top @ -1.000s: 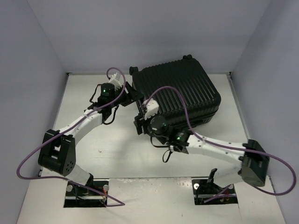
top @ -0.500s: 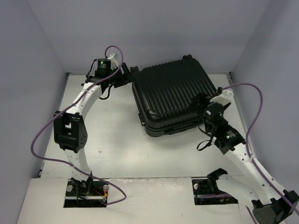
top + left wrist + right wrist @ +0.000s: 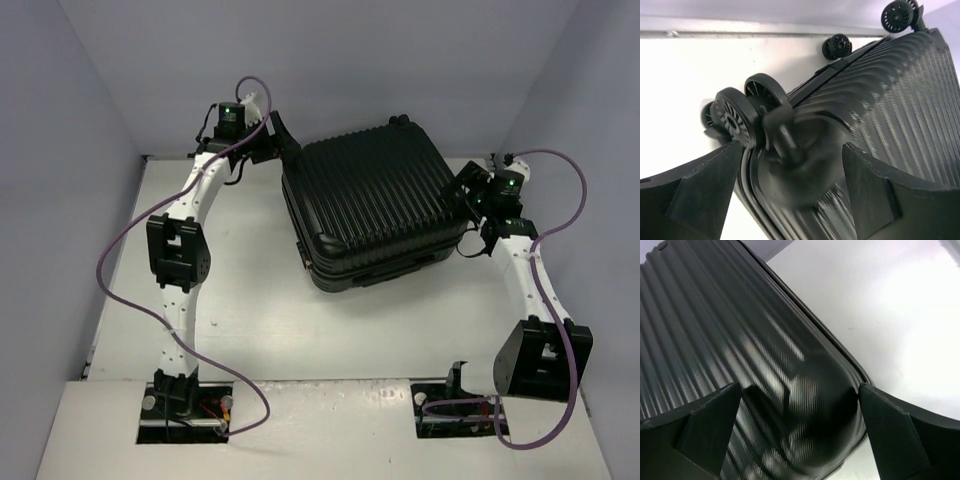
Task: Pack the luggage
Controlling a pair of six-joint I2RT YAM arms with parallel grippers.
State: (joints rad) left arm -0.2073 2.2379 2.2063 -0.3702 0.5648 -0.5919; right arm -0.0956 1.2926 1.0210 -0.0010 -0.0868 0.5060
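The luggage [image 3: 375,210] lies shut and flat on the white table, ribbed shell up, with wheels at its far edge. My left gripper [image 3: 282,140] hovers at its far-left corner. In the left wrist view that gripper [image 3: 790,187] is open, and its fingers [image 3: 700,195] straddle the rounded corner just below a double wheel [image 3: 735,117]. My right gripper [image 3: 463,190] is at the right-hand corner. In the right wrist view it [image 3: 797,432] stands open, with the luggage [image 3: 715,315] corner between its wide-apart jaws. I see no finger pressing on the shell.
Purple-grey walls close in the table [image 3: 250,320] at the back and on both sides. A metal rail [image 3: 765,34] runs along the back edge. Purple cables loop off both arms, and the arm bases sit at the near edge.
Both arms swung away from the luggage's near-left side, the left to the far-left corner, the right round to the right corner. Both sets of jaws opened wider. The luggage did not turn.
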